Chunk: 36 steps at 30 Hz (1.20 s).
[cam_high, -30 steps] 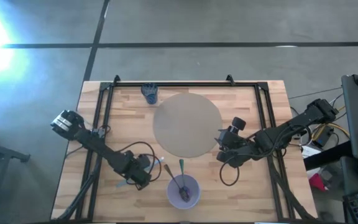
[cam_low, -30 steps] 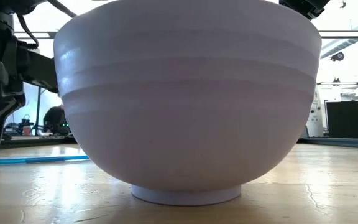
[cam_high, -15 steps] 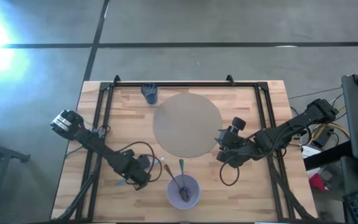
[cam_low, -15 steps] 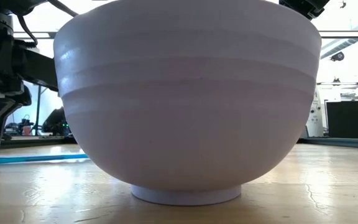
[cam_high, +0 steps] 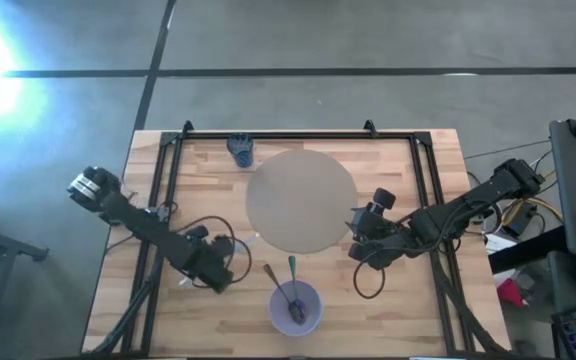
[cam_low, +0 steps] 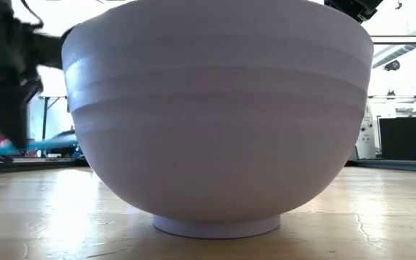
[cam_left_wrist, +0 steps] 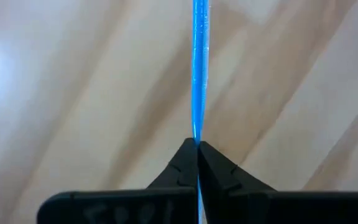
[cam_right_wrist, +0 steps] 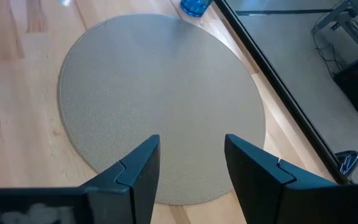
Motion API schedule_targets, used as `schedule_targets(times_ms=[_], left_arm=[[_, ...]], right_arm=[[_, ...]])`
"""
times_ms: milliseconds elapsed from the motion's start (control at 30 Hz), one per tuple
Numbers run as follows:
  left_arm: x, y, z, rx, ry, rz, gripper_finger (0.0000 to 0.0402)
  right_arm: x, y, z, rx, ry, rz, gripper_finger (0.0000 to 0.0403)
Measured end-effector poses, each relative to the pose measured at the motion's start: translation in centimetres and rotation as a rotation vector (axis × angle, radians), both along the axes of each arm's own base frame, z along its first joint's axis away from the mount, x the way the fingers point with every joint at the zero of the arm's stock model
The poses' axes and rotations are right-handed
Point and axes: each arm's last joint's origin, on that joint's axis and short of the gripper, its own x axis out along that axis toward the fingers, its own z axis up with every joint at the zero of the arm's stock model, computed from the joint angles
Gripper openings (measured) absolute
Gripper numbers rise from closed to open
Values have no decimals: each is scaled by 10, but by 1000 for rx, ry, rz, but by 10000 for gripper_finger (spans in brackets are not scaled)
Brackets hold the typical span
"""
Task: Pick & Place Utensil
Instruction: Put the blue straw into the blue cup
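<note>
My left gripper [cam_high: 216, 272] hovers over the near-left part of the table, left of the lavender bowl [cam_high: 295, 306], and is shut on a thin blue utensil [cam_left_wrist: 199, 68]. In the low view the utensil [cam_low: 42, 144] hangs clear of the wood beside the blurred left gripper [cam_low: 9, 108]. The bowl stands on its foot ring [cam_low: 215, 225] and holds a green-handled utensil [cam_high: 293, 270] and a dark one [cam_high: 295, 310]. My right gripper [cam_right_wrist: 191, 162] is open over the round mat's [cam_high: 301, 200] near-right edge. My left gripper pinches the blue utensil's handle [cam_left_wrist: 197, 134] between its two fingertips [cam_left_wrist: 182, 163]. The utensil runs crosswise to the down-pointing fingers. It is lifted clear of the table and lies roughly level.
A blue cup [cam_high: 241, 150] stands near the far edge, beyond the beige mat. A black frame rail [cam_high: 163, 190] runs along the table's left, right and far sides. Bare wood [cam_high: 398, 310] lies right of the bowl. A brownish utensil [cam_high: 270, 275] leans at the bowl's left rim.
My left gripper, shut on the blue utensil, has risen and moved a little toward the table's far edge. The utensil, which lay flat on the wood a second ago, is now lifted clear. The right arm has kept still.
</note>
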Motion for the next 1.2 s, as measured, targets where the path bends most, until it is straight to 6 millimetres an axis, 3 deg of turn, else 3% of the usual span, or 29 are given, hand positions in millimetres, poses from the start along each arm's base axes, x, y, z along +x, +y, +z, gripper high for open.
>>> schedule_targets(times_ms=[467,933,1200], left_arm=[[-25,45,65,330,-394,101,0],[-32,78,104,748,-640,227,0],[-28,94,118,837,-699,359,0]], right_arm=[[0,0,0,16,-14,-16,178],[-3,-1,-11,36,-11,-54,178],[-8,-4,-26,43,4,-87,178]])
